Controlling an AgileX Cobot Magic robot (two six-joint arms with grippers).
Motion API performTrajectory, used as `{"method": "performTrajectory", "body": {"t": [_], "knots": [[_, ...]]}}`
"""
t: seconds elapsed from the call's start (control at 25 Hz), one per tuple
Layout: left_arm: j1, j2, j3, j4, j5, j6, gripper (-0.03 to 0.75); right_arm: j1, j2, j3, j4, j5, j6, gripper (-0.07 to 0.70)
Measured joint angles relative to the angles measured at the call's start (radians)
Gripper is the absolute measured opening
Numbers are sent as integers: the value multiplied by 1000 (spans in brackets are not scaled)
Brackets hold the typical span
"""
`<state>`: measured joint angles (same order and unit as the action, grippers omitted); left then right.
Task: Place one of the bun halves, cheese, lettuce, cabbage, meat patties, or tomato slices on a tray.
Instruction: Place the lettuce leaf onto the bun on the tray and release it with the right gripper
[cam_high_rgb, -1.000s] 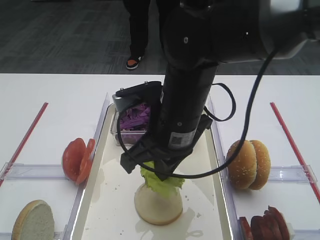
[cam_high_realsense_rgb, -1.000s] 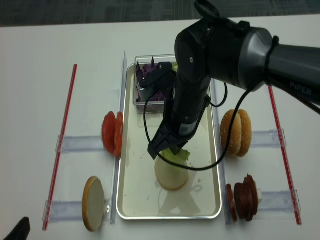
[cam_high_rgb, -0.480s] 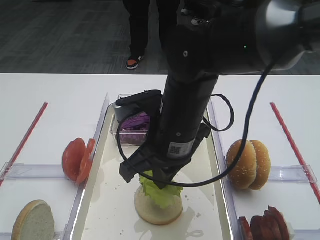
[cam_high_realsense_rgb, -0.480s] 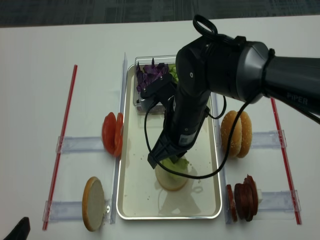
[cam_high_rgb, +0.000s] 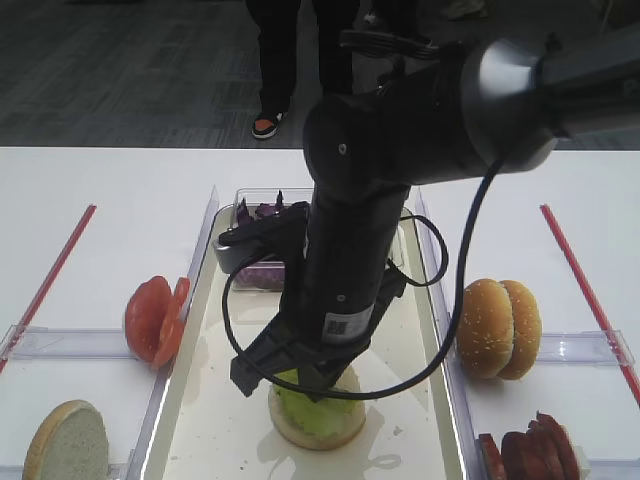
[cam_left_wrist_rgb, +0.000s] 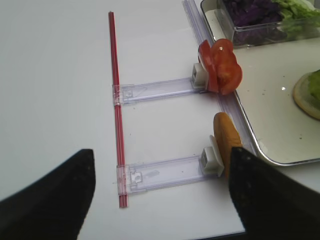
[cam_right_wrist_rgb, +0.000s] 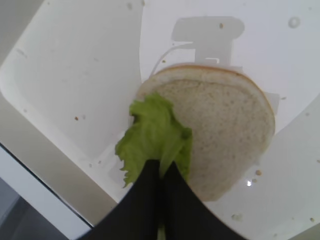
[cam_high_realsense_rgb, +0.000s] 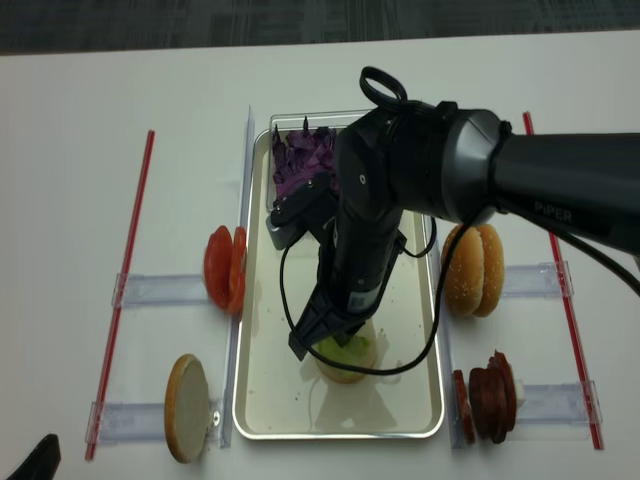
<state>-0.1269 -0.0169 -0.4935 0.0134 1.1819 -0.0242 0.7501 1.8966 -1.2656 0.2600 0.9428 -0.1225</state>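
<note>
Surface: You work on a white table (cam_high_realsense_rgb: 80, 90) with a dark floor behind it and a person's legs (cam_high_rgb: 280, 60) at the far edge.
Tray: The tray (cam_high_realsense_rgb: 262, 400) lies lengthwise in the middle, rim raised on all sides. A clear tub (cam_high_rgb: 250, 280) with cabbage (cam_high_realsense_rgb: 300, 160) sits at its far end.
Right gripper: The right gripper (cam_right_wrist_rgb: 162, 172) has its jaws pressed together on the stem end of the lettuce (cam_right_wrist_rgb: 155, 135).
Lettuce position: The leaf rests on the cut face of the bun half (cam_right_wrist_rgb: 225, 135) that lies in the tray, overhanging the bun's edge on one side.
Left gripper: The left gripper (cam_left_wrist_rgb: 160, 192) hangs over bare table left of the tray, jaws wide apart and holding nothing.
Handling: Judge the lettuce as very light, limp and easily torn. It may cling to the fingers on release. Hold it by the thicker stem end, as now.
Bun handling: The bun half looks soft and compressible; avoid pressing down on it.
Edges: The tray rim and the tub are the nearest obstacles to the right arm.
Open room: Bare tray floor lies near and left of the bun. Straight up is the clearest exit.
Side stock: Tomato slices (cam_high_realsense_rgb: 224, 268) and a second bun half (cam_high_realsense_rgb: 186, 406) stand left of the tray; more bun halves (cam_high_realsense_rgb: 472, 268) and meat patties (cam_high_realsense_rgb: 488, 392) stand to the right.
</note>
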Motion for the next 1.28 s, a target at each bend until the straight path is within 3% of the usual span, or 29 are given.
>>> {"method": "performTrajectory", "body": {"t": [0.68, 0.96, 1.12, 1.28], "knots": [[0, 0, 0, 0, 0, 0, 523, 0, 17, 0, -32, -11, 10, 36], [0, 0, 0, 0, 0, 0, 523, 0, 33, 0, -27, -7, 10, 87], [0, 0, 0, 0, 0, 0, 523, 0, 33, 0, -18, -7, 4, 209], [0, 0, 0, 0, 0, 0, 523, 0, 33, 0, -15, -10, 0, 447]]}}
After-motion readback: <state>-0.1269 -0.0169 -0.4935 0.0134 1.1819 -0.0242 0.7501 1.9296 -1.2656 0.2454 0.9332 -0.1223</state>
